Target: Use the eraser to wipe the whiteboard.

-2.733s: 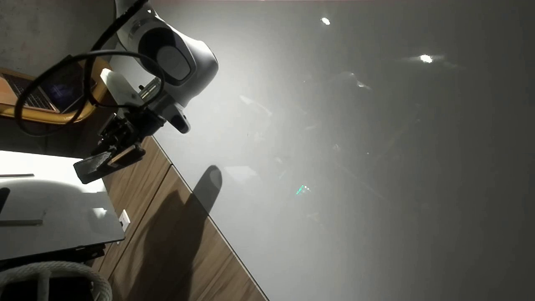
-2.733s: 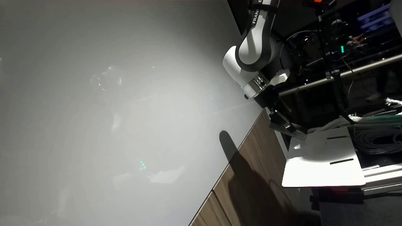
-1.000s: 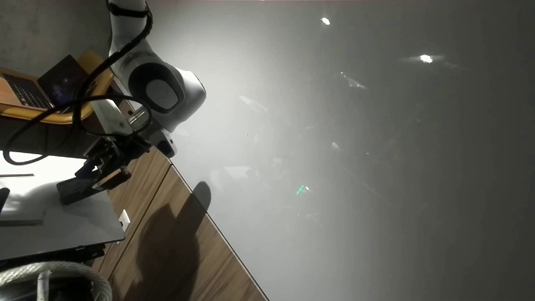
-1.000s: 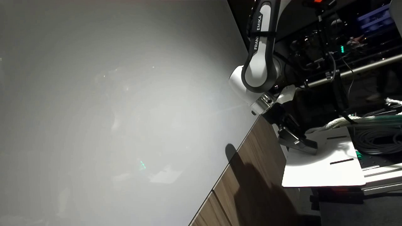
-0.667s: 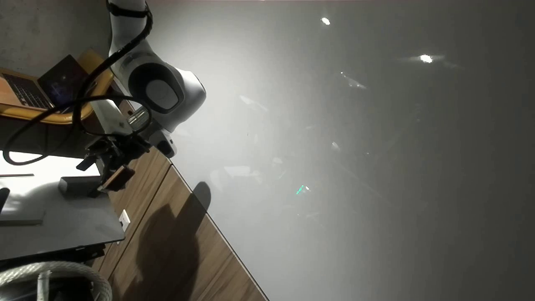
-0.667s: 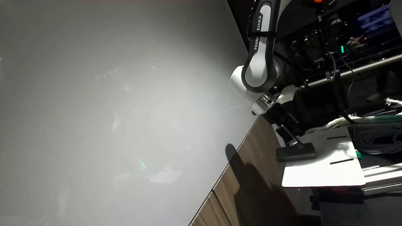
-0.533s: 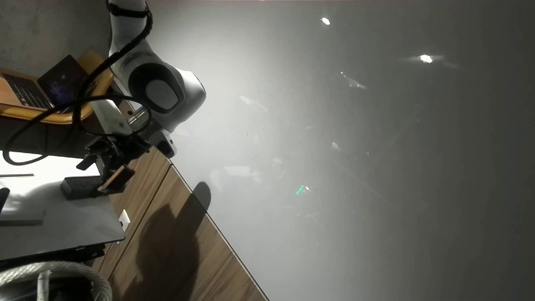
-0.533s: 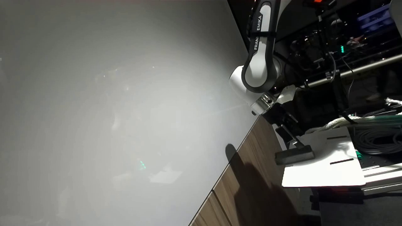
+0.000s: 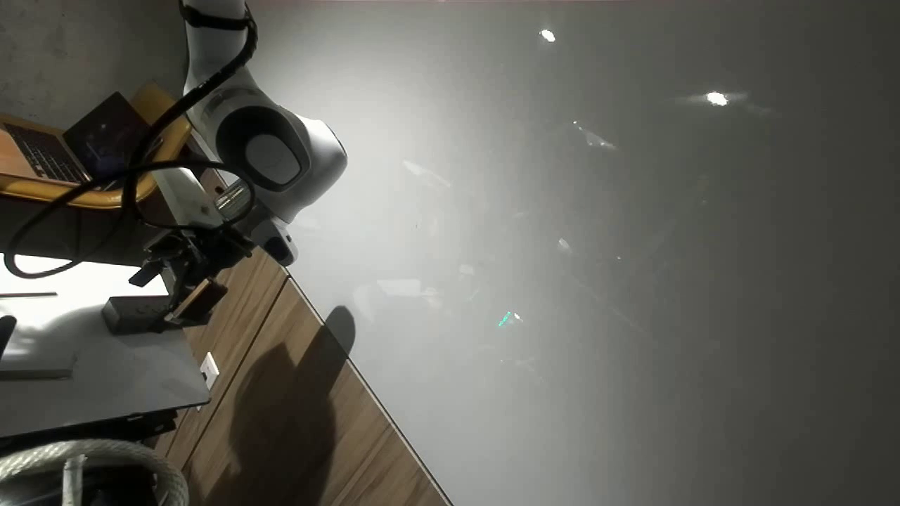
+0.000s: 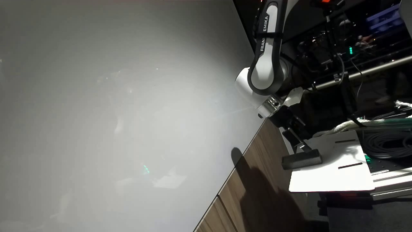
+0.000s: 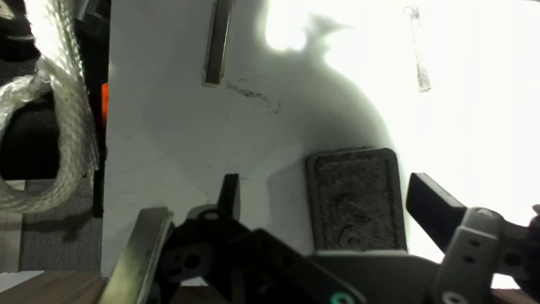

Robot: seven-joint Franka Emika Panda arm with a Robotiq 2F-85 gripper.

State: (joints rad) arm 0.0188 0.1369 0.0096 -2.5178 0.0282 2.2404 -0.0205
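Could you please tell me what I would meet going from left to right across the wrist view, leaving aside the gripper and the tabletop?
Rope → orange piece → metal bar → dark smudge → eraser → pale strip.

On the worktop (image 11: 190,139), near its bottom edge in the wrist view: the eraser (image 11: 356,190). Toward the top edge: left strip (image 11: 217,46), right strip (image 11: 418,55). Beyond the left edge: rope (image 11: 71,122).
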